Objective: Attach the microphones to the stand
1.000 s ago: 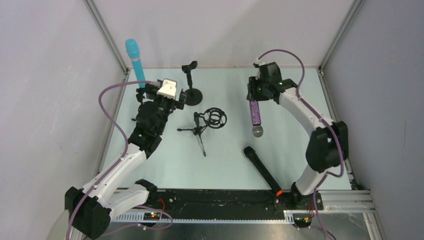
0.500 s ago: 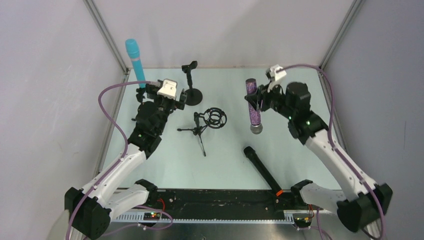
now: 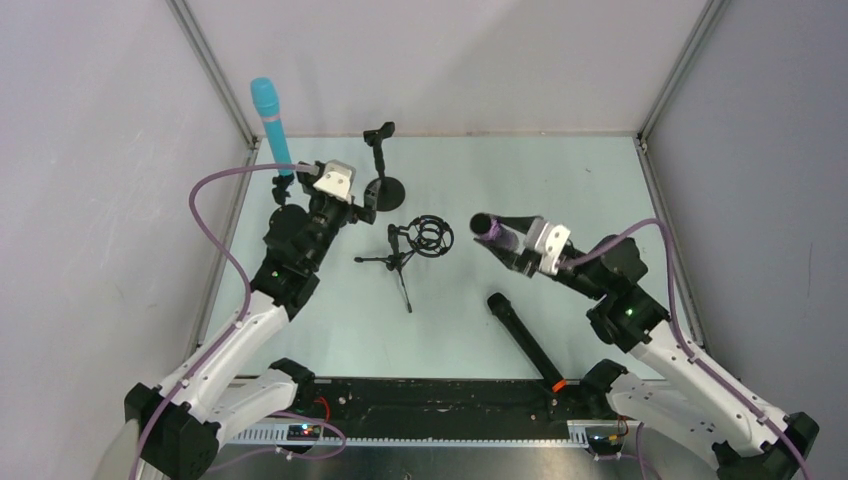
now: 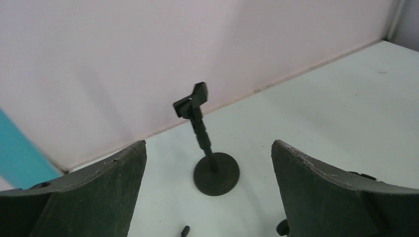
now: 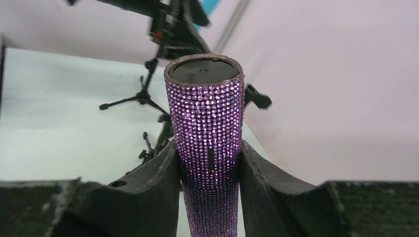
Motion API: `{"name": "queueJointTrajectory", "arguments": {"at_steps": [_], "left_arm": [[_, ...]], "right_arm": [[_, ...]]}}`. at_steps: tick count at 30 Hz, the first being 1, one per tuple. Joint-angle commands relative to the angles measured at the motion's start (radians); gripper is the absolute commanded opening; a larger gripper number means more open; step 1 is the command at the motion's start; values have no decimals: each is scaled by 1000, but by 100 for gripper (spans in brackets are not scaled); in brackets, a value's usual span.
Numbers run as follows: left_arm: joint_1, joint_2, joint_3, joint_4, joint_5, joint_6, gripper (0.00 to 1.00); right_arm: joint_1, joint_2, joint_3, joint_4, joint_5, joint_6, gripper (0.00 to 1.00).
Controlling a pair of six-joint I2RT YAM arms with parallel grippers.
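The right claw is shut tight on the purple sparkly microphone. It holds the microphone by the middle of its body, up in the air on the right side of the table. The flat tail end points far and left, toward the tripod stand with the ring on top. The round head end is hidden behind the claw.

This microphone looks hard and stiff, so it should not bend or squash. The tiny bumpy sparkles probably help the claw keep hold. The body gets thinner toward one end, so it could slide if the squeeze is weak. The middle looks like a good place to hold, as it leaves the tail free to go into a stand.

The left claw is wide open with nothing in it. It is looking at the round-foot stand at the far side.

The blue microphone stands up straight at the far left. The black microphone lies flat on the near side. It looks long, so it may tip if held near one end.
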Motion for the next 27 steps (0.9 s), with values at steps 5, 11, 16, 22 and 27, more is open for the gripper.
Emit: {"name": "queueJointTrajectory", "arguments": {"at_steps": [5,11,16,22,27], "left_arm": [[-3,-18,117,-93,168,-88,100],[-2,-17,173,-146,282,-156,100],[-1,32,266,-261,511,-228,99],[-2,163,401,-398,666,-364,99],[-13,228,449,-402,871,-426,100]], "right_arm": [[325,-20,9,-96,97,-610,0],[557,26,8,-185,485,-882,0],[681,47,-56,-89,736,-1049,0],[762,50,-188,125,911,-1327,0],[795,44,-306,316,931,-1566,0]]}}
